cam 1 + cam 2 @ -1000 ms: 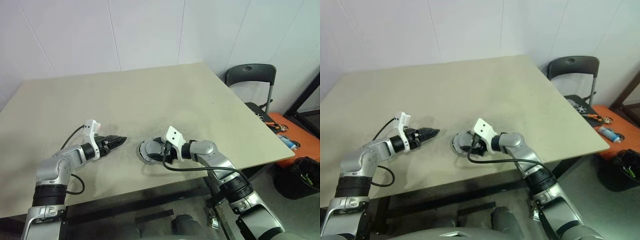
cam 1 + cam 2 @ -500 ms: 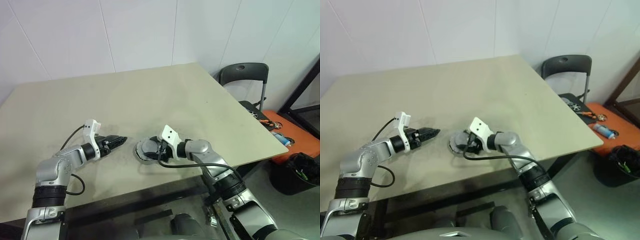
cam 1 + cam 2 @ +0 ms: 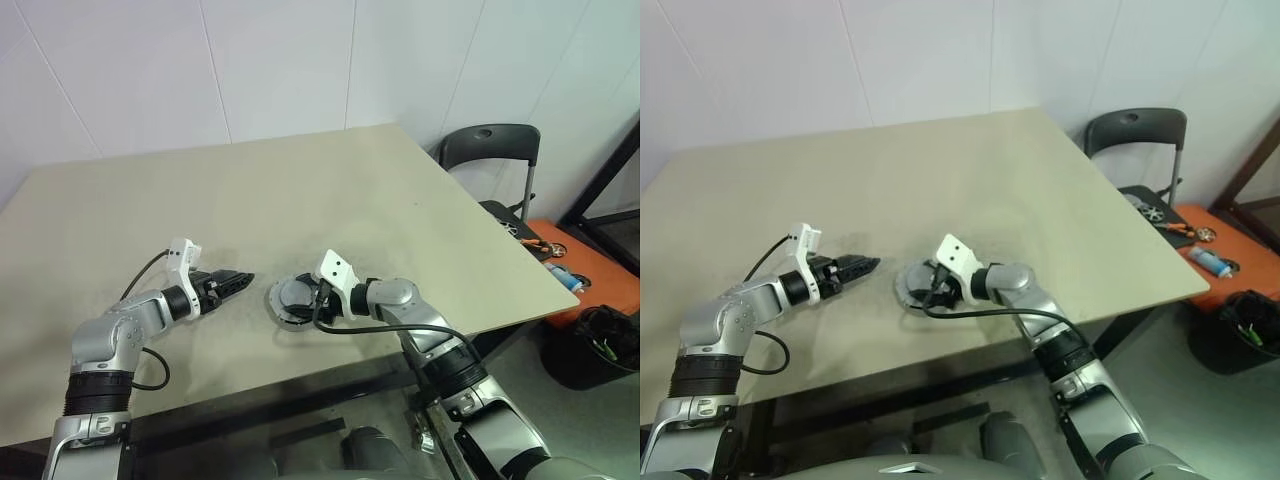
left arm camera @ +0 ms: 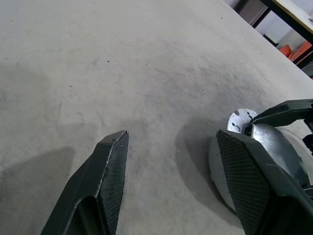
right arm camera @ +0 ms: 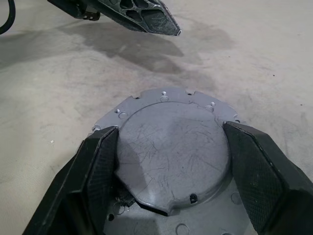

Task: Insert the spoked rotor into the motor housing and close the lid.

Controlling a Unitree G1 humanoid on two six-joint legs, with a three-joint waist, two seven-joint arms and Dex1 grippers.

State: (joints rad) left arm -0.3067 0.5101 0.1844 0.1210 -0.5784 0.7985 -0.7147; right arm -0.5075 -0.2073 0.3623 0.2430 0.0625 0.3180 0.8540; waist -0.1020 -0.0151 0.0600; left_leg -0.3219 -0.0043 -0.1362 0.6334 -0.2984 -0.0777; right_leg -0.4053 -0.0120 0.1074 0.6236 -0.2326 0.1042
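**Grey disc sits on the round metal part, right end effector straddling it**

Where the worktop point(image 3: 330, 190) nears its front edge, the round grey motor housing point(image 3: 293, 301) rests flat, and the lid point(image 5: 172, 154), a scratched grey disc, lies on top of it. Around the lid a flange with small holes and notches shows. What is inside the housing I cannot see, since the lid covers it.

The right end effector point(image 5: 175, 164) reaches in from the robot's right with a black finger point(image 5: 100, 159) on either side of the lid, both very near its rim; whether they actually press on it I cannot tell. The fingers stand wide, about as far apart as the lid is across.

The left end effector point(image 4: 172, 161) hangs just above the worktop to the robot's left of the housing, near it but apart, its tip aimed toward it. Its fingers are spread and grasp nothing; only bare worktop lies between them.

Off the worktop's right edge stands a dark folding chair point(image 3: 492, 150), with an orange surface point(image 3: 590, 270) carrying small tools beyond it, and a black bin point(image 3: 603, 345) on the floor below.
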